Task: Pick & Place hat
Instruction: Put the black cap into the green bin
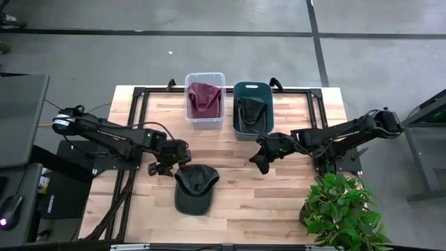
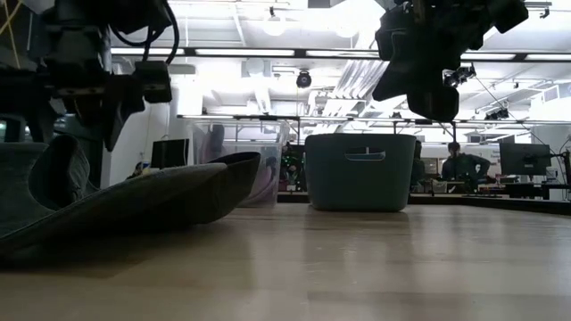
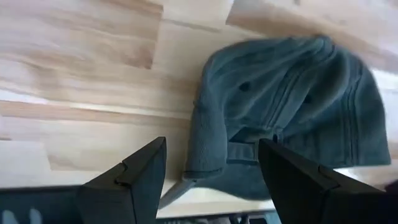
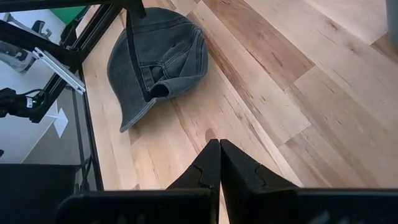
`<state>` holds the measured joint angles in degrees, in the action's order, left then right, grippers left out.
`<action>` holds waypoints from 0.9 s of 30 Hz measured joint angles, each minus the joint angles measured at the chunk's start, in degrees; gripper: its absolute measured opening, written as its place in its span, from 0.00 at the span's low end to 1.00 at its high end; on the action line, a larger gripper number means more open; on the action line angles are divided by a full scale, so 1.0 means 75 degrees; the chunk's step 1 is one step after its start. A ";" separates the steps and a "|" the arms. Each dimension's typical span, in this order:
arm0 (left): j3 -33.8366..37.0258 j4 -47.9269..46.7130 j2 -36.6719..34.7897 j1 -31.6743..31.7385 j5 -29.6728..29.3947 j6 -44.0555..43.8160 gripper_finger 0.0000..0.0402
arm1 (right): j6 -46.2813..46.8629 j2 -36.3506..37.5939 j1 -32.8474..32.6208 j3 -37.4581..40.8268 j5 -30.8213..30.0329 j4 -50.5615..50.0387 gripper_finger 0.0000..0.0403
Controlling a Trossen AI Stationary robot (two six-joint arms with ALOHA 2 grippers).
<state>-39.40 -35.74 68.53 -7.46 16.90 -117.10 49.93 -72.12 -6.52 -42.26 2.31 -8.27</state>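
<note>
At the left of the high view I have the left arm reaching in toward centre, and the left gripper hangs just above the table at the upper left edge of the hat. Its wrist view shows both fingers spread wide apart with nothing between them, the hat's crown and rear strap lying on the wood just beyond them. The hat is a dark grey cap sitting low in the middle of the frame, near the table's front edge, brim toward the bottom of the picture. In the low view it fills the left foreground, flat on the wood. Above it, at the upper middle of the frame, stand a clear bin with a maroon hat inside and, just to its right, a teal bin holding another dark hat. Right of centre, the right gripper hovers over bare wood just below the teal bin, well apart from the grey cap; I see its fingers pressed together, empty. A plant sits at the lower right corner.
</note>
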 joint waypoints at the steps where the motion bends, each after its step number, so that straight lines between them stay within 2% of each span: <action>1: 0.0066 0.0125 0.0000 0.0000 0.0052 -0.0012 0.59 | -0.0005 0.0000 0.0000 0.0000 0.0000 0.0000 0.00; 17: 0.0227 0.1283 0.1142 0.0000 0.0452 0.0029 0.58 | 0.0017 0.0000 0.0000 -0.0003 0.0149 0.0047 0.00; 22: 0.0227 0.1323 0.1148 -0.0003 0.0670 0.0035 0.47 | 0.0043 0.0000 0.0000 -0.0003 0.0149 0.0054 0.00; 27: 0.0227 0.1407 0.1148 -0.0003 0.0735 0.0190 0.30 | -0.0037 0.0000 0.0000 -0.0003 0.0149 0.0055 0.00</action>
<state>-37.69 -25.19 77.14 -7.49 22.42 -115.67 49.65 -72.12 -6.52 -42.28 3.42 -7.86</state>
